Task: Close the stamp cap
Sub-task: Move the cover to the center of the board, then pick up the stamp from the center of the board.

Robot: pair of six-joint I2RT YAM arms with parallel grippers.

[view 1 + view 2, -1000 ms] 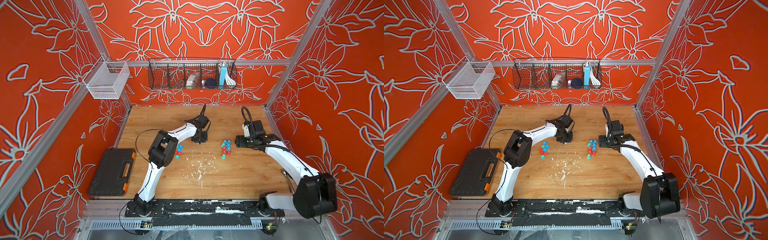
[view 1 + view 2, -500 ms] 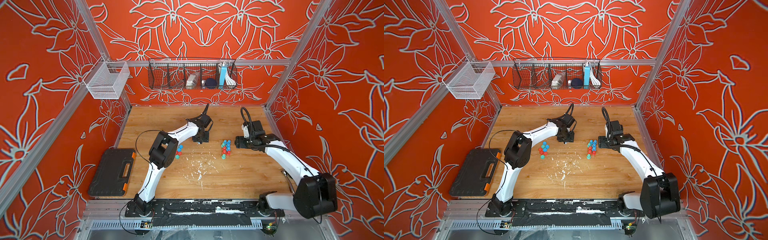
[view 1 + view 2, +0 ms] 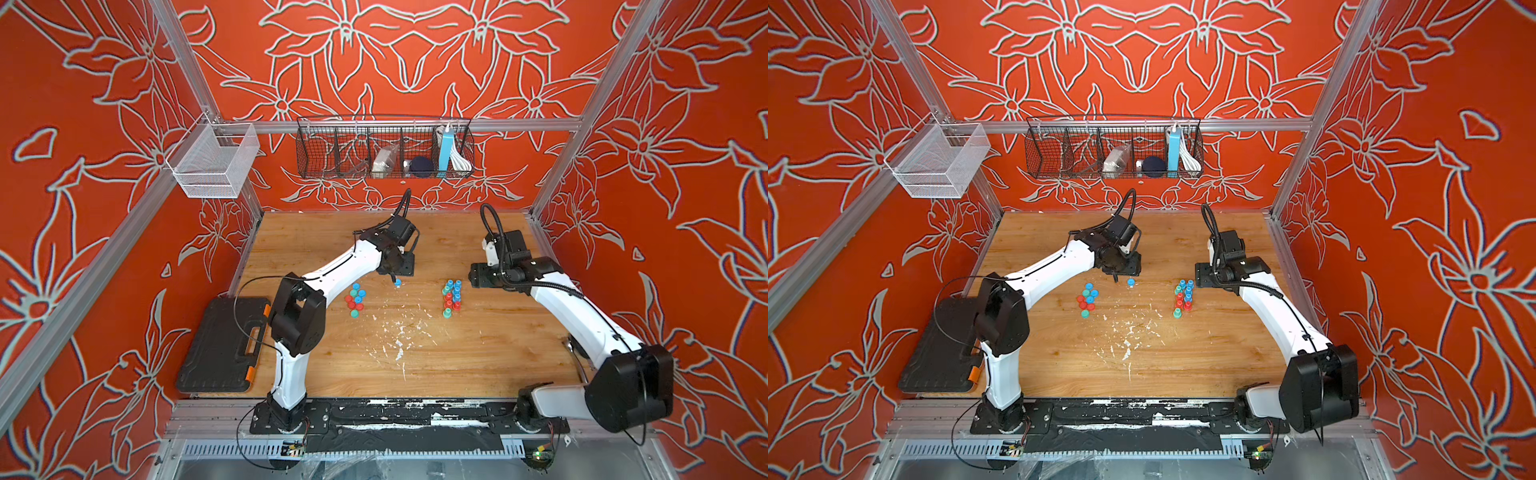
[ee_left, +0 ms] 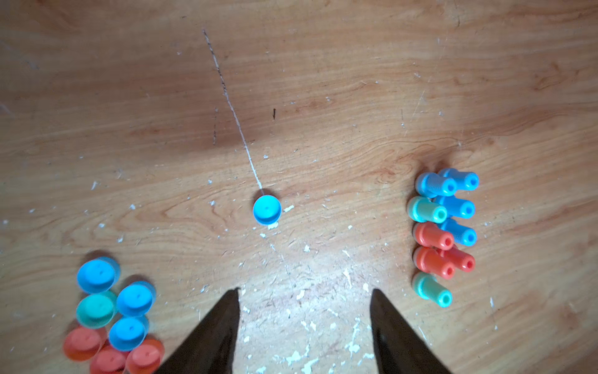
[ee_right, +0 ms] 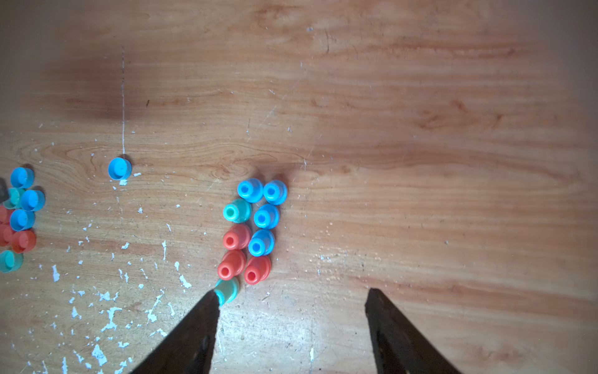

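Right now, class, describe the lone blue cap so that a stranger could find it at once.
On the wooden table lie two bunches: loose caps and stamps. Between them, nearer the back wall, sits one blue cap. It alone touches nothing, at the end of a thin white scratch.

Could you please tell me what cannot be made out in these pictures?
Red caps, left wrist view: cut off by the bottom edge.
Teal stamp, right wrist view: partly behind a finger of the right gripper.
Wire basket contents, both top views: too small to identify.
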